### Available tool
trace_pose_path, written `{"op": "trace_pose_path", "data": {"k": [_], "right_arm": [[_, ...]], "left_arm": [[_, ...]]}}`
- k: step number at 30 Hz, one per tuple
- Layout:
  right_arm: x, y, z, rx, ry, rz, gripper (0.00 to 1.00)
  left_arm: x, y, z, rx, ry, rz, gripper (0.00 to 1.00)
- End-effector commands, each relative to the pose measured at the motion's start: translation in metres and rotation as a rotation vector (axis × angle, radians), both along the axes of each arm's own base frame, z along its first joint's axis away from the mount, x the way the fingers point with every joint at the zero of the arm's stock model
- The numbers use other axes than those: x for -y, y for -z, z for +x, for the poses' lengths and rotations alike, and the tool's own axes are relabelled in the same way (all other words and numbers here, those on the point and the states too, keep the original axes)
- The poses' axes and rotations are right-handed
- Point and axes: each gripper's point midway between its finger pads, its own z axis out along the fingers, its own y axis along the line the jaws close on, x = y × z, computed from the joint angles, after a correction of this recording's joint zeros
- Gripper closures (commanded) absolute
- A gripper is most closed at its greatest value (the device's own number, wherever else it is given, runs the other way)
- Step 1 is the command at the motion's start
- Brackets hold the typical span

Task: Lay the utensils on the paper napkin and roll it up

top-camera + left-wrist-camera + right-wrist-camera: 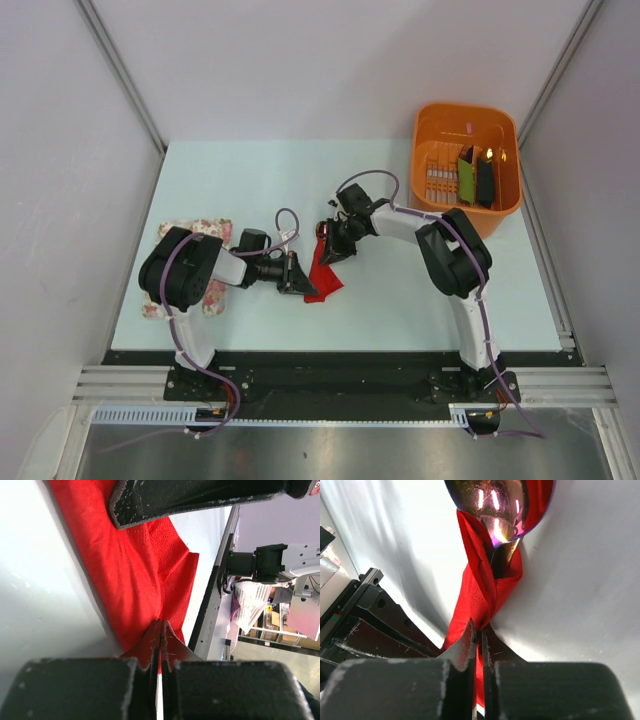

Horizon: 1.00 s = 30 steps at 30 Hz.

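Both pincers meet over the middle of the table (400,290) in the view from above. My left gripper (296,274) reaches in from the left and my right gripper (331,244) from the right. Each is at the paper napkin (322,278), which lies between them as a narrow, crumpled red strip. From up here I cannot tell how the jaws stand. A floral cloth (188,228) lies under my left arm at the table's left edge. An orange basket (432,118) sits at the far right corner, with a green item (466,178) and a black item (486,180) inside it.

Through my left wrist camera, my left gripper (160,630) is pressed together on a fold of the paper napkin (135,570), the red sheet pinched between my fingers (145,652). The rest of the sheet spreads away from the tips, wrinkled, on the pale table (40,605). A black finger (200,495) of my other arm crosses its far end.

Through my right wrist camera, my right gripper (479,630) is clamped tight on the paper napkin (487,585), which is twisted into a narrow band around the neck of a spoon (492,505). The spoon's glossy dark red bowl sticks out past the far end of the wrap. My left gripper (375,625) sits low on the left, just beside the red band.
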Motion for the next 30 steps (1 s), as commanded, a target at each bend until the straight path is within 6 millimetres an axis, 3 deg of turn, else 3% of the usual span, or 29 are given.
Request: {"op": "trace_pose_path", "data": {"k": [1, 3, 7, 8, 10, 14, 21, 30], "right_arm": [[0.024, 0.048, -0.009, -0.047, 0.011, -0.117, 1.0], [0.019, 0.039, -0.005, -0.034, 0.003, -0.07, 1.0], [0.01, 0.015, 0.007, 0.043, -0.011, 0.014, 1.0], [0.005, 0.003, 0.011, 0.069, -0.022, 0.06, 1.0], [0.001, -0.008, 0.015, 0.099, -0.028, 0.09, 1.0], [-0.005, -0.029, 0.022, 0.16, -0.041, 0.149, 1.0], [-0.005, -0.049, 0.024, 0.184, -0.034, 0.21, 1.0], [-0.009, -0.067, 0.021, 0.21, -0.063, 0.26, 1.0]], "left_arm": [[-0.015, 0.029, 0.007, 0.018, -0.077, 0.126, 1.0], [-0.013, 0.022, 0.009, 0.039, -0.078, 0.107, 0.96], [-0.009, -0.013, 0.019, 0.157, -0.075, 0.055, 0.66], [-0.008, -0.032, 0.024, 0.214, -0.073, 0.038, 0.62], [-0.01, -0.043, 0.024, 0.251, -0.065, 0.048, 0.54], [-0.02, -0.077, 0.038, 0.33, -0.109, 0.048, 0.46], [-0.05, -0.084, 0.06, 0.342, -0.211, 0.101, 0.38], [-0.057, -0.077, 0.066, 0.342, -0.231, 0.112, 0.37]]}}
